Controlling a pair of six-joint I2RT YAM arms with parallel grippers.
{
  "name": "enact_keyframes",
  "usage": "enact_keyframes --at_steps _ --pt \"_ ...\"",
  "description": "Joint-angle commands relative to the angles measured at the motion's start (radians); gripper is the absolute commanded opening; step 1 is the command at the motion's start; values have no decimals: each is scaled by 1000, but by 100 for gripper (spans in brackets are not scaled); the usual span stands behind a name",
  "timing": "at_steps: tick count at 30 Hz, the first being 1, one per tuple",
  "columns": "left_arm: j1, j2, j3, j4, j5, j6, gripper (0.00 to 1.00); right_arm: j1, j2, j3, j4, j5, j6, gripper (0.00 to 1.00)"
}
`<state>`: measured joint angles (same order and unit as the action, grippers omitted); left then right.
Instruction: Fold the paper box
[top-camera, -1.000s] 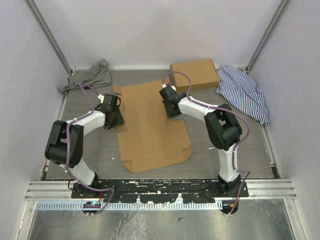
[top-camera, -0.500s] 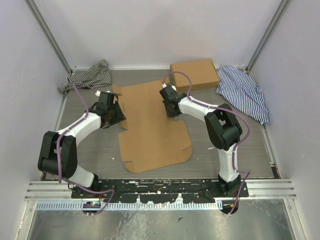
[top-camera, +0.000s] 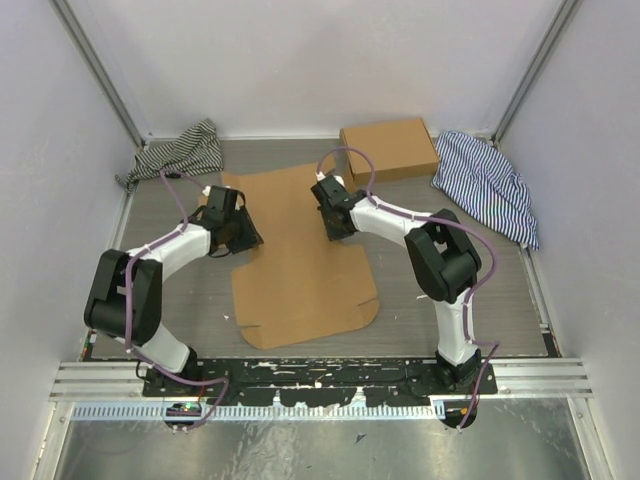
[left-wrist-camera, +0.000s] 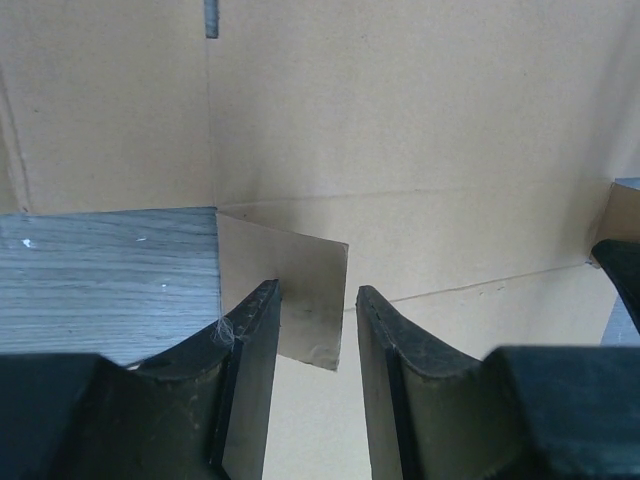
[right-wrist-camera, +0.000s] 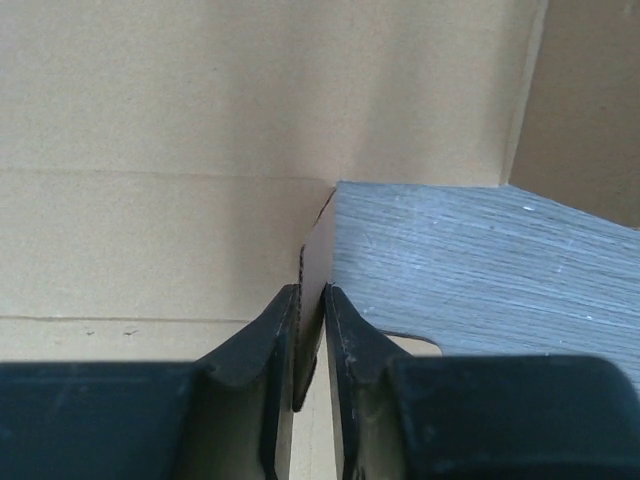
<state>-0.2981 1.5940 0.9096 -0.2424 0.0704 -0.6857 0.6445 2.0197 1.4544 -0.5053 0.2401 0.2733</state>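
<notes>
The paper box (top-camera: 300, 262) lies on the table (top-camera: 190, 290) between my two arms, and it's mostly one flat sheet: no walls standing, no lid formed. My right pincer (right-wrist-camera: 312, 300) is drawn narrow on a small side flap (right-wrist-camera: 315, 240) at the sheet's right edge, holding it upright. My left pincer (left-wrist-camera: 315, 300) sits at the left edge, jaws partly apart, with the matching flap (left-wrist-camera: 290, 290) standing loose between them, not clamped. Early going, I'd say: two little flaps raised, while the long walls, the tabs into their slits and the lid are all left to do.
</notes>
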Motion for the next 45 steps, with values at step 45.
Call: enact_keyframes --at_steps 45 --pt "-36 79 121 -151 -39 30 41 38 12 134 -17 -134 22 50"
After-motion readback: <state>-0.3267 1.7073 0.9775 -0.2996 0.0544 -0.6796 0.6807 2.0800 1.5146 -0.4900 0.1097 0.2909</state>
